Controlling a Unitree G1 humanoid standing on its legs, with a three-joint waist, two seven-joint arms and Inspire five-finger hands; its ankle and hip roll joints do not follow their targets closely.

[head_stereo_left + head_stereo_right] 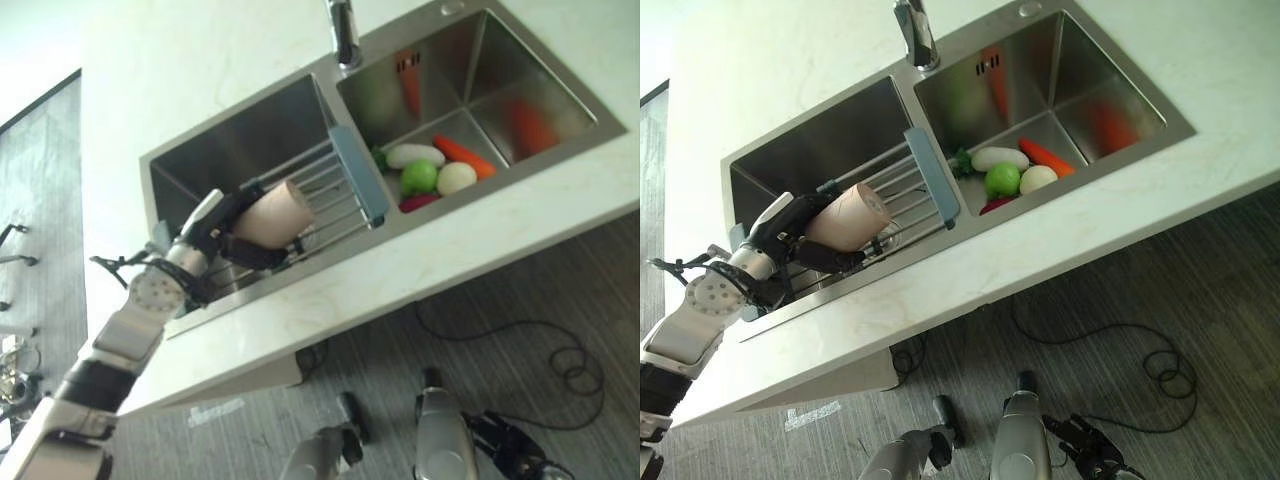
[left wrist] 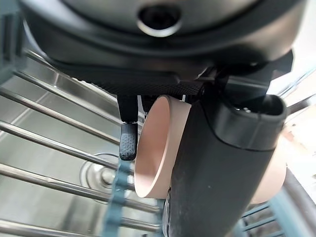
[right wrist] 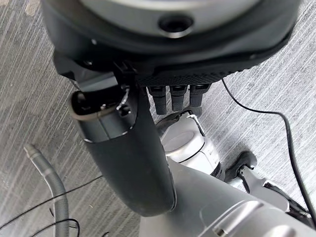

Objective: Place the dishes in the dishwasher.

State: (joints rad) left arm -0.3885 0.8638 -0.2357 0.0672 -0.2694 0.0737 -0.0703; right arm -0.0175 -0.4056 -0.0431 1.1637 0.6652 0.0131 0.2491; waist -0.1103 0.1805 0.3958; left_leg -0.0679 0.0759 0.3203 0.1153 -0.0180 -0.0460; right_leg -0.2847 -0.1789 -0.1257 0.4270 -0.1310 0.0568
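Low over the striped grey floor (image 1: 560,290), the robot's right hand (image 1: 1095,452) hangs below the desk edge, and its wrist view shows the fingers (image 3: 180,96) relaxed and holding nothing, the thumb standing apart from them. Above it, the pale marble desk (image 1: 480,240) carries a double steel sink (image 1: 470,70). Over the sink's left basin (image 1: 240,130), the left hand (image 1: 215,235) has its fingers and thumb curled round a beige cup (image 1: 272,213), which is tilted on its side with the open mouth turned toward the wrist; the wrist view shows the rim of the cup pressed against the thumb with a fingertip (image 2: 127,143) on the other side. The cup is held just above a wire drying rack (image 1: 330,185) that spans the left basin, a grey-blue handle at its right end lying against the divider between the two basins. Through the rack's bars the basin's round drain (image 2: 101,175) shows below. Beyond the divider, the right basin holds toy vegetables gathered at its near-left corner: a white radish (image 1: 415,155), a green ball-shaped piece (image 1: 419,177), a pale egg-shaped piece (image 1: 457,178), an orange carrot (image 1: 463,155) and a dark red piece (image 1: 418,202) touching the front wall. At the far edge, a chrome tap (image 1: 343,30) rises behind the divider, and a small round fitting (image 1: 452,8) sits on the sink's back ledge.
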